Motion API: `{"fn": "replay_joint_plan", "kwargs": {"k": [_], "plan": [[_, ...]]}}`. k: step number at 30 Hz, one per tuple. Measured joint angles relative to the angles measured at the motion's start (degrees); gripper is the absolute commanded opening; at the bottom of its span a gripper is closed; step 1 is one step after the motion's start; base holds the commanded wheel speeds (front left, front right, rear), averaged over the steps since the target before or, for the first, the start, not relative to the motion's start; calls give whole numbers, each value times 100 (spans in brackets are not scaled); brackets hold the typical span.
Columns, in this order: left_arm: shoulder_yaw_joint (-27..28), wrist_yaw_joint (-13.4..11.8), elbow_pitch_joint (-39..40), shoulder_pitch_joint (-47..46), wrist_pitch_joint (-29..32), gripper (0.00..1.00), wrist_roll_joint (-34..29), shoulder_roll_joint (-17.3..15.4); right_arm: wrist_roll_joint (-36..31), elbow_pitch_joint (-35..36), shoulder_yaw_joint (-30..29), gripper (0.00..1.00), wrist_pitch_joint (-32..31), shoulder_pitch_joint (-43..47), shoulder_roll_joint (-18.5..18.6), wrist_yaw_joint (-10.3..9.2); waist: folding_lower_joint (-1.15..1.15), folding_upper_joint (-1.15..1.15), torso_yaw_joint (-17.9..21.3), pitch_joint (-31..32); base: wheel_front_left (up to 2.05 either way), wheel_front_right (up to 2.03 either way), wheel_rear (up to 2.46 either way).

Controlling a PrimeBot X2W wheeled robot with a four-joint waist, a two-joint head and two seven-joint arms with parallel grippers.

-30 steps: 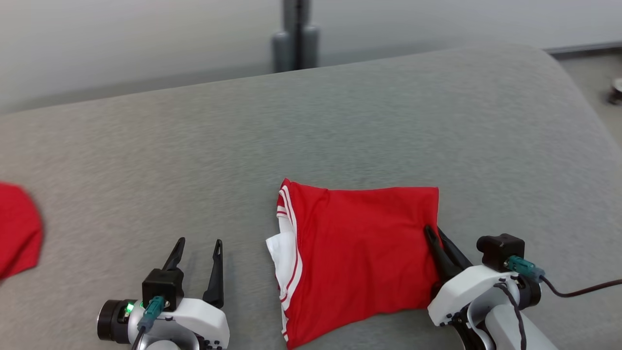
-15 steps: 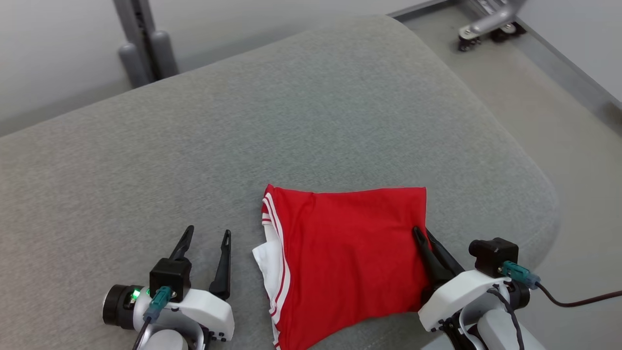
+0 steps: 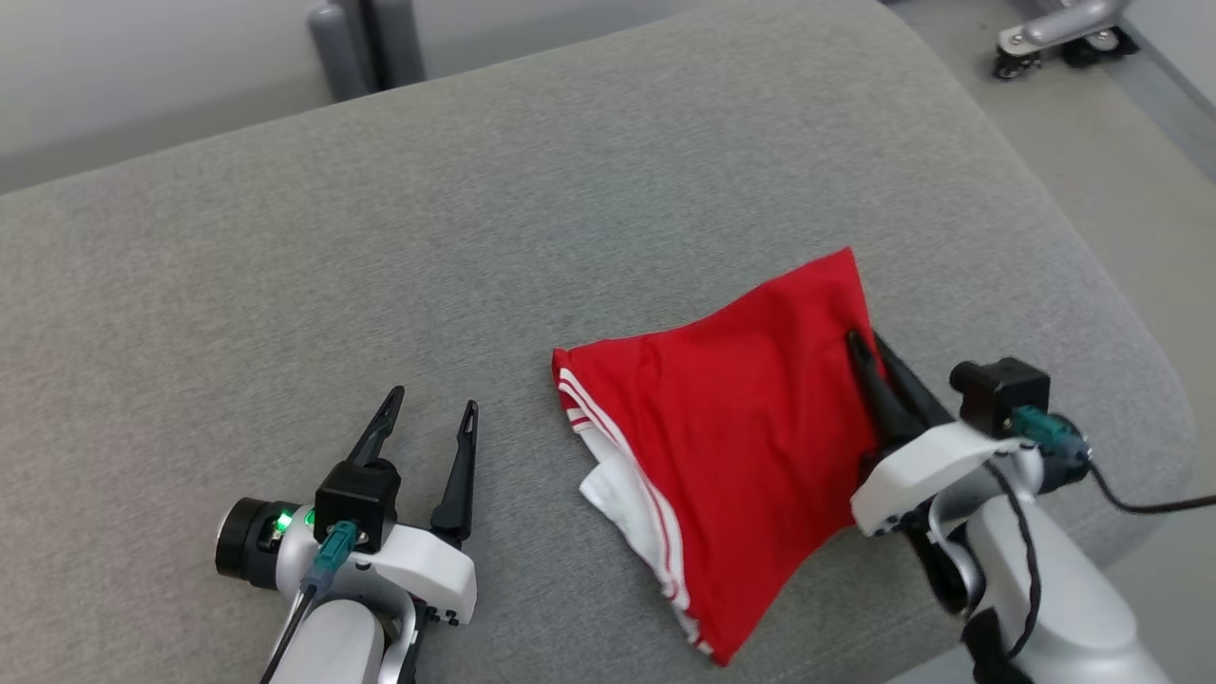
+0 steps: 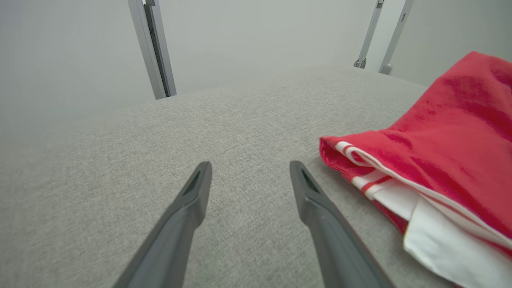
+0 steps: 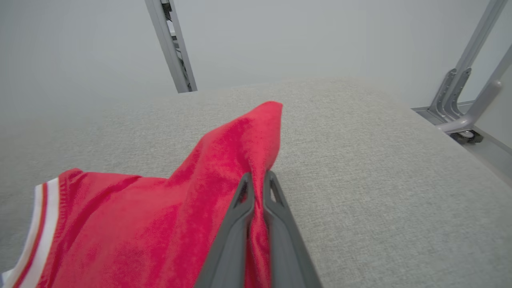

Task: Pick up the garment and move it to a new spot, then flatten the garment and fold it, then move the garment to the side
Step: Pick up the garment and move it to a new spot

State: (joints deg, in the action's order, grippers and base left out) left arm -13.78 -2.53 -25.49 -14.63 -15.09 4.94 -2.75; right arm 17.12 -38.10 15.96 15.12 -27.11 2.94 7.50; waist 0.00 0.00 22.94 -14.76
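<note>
Red knit is pinched between the two dark fingers of my right end effector, which is clamped on the right-hand edge of the folded garment. In the right wrist view the cloth rises to a peak just past the closed tips. The rest slopes down and away to the white-striped hem, which lies flat on the grey padded bench. Gripping a single edge, I judge, lets the fold slide as one piece toward the side, the last step of the task. My left end effector rests low on the bench with its fingers spread and nothing between them. It is near the hem but apart from it, most likely parked there so it does not snag the fold. The garment lies right of the bench's middle, toward its rounded right end.
</note>
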Motion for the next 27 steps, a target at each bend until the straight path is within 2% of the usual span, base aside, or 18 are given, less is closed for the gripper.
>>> {"fn": "replay_joint_plan", "kwargs": {"k": [7, 14, 15, 16, 23, 27], "plan": [[-13, 31, 130, -119, 0, 100, -142, -7, -735, -664, -940, 0, -4, -990, 521, 1, 0, 0, -731, -238, 0, 0, 0], [-16, 44, 265, -229, -1, 100, -204, -9, -1535, -1592, -2413, 0, -4, -1714, 1418, 0, 0, 0, -1417, -515, 0, 0, 0], [-16, 44, 265, -229, -1, 100, -204, -9, -1535, -1592, -2413, 0, -4, -1714, 1418, 0, 0, 0, -1417, -515, 0, 0, 0], [-2, 33, 257, -231, 0, 100, -200, -9, -1846, -1836, -2826, 0, -4, -1835, 1692, 0, 0, 0, -1572, -597, 0, 0, 0], [-15, -2, 328, -314, 0, 100, -200, -9, -2983, -2164, -4250, 0, -66, -2080, 2299, 0, 0, 0, -1929, -827, 0, 0, 0], [-24, -3, 338, -330, -1, 100, -200, -1, -3398, -2153, -4795, 0, -105, -2102, 2406, 0, 0, 0, -2001, -868, 0, 0, 0]]}}
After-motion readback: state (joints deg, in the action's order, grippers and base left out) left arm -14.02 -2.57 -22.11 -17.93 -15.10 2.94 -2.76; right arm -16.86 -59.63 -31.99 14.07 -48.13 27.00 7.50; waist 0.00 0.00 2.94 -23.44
